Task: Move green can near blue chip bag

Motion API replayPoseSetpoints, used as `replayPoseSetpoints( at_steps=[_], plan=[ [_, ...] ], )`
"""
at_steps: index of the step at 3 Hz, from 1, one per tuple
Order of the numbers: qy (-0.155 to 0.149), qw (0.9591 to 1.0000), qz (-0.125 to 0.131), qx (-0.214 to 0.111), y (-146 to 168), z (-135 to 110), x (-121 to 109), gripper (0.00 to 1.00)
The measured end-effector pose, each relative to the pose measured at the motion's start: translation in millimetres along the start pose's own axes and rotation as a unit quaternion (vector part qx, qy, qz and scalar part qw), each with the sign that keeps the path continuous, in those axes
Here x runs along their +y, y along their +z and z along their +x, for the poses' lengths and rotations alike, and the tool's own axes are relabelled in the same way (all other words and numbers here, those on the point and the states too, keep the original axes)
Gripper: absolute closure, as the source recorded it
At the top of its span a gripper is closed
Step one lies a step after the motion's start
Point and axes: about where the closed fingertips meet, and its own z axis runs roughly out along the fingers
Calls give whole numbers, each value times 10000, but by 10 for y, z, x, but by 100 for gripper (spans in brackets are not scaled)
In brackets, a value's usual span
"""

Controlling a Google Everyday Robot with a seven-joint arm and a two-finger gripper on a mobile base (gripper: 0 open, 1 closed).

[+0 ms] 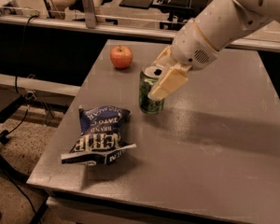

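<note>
The green can [148, 95] with pale markings and a silver top stands upright on the grey table [214, 143], a little right of and behind the blue chip bag [101, 134]. My gripper [161, 78] reaches in from the upper right on a white arm and is opening around the can's upper part, its cream fingers [168, 84] on either side of the rim. The crumpled blue chip bag with white lettering lies flat near the table's front left corner, a short gap from the can.
A red-orange apple [121, 56] sits at the table's back left. The table's left edge and front edge drop to the floor, where cables and a dark frame [9, 120] lie. Desks and railing stand behind the table.
</note>
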Motion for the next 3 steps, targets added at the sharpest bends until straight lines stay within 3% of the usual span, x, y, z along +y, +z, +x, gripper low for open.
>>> replayPoseSetpoints(
  at_steps=[1, 2, 3],
  plan=[
    [-94, 9997, -201, -39, 163, 27, -43, 28],
    [-125, 9994, -320, -64, 263, 67, -94, 5],
    [-88, 9992, -373, -105, 300, 158, -194, 0]
  ],
)
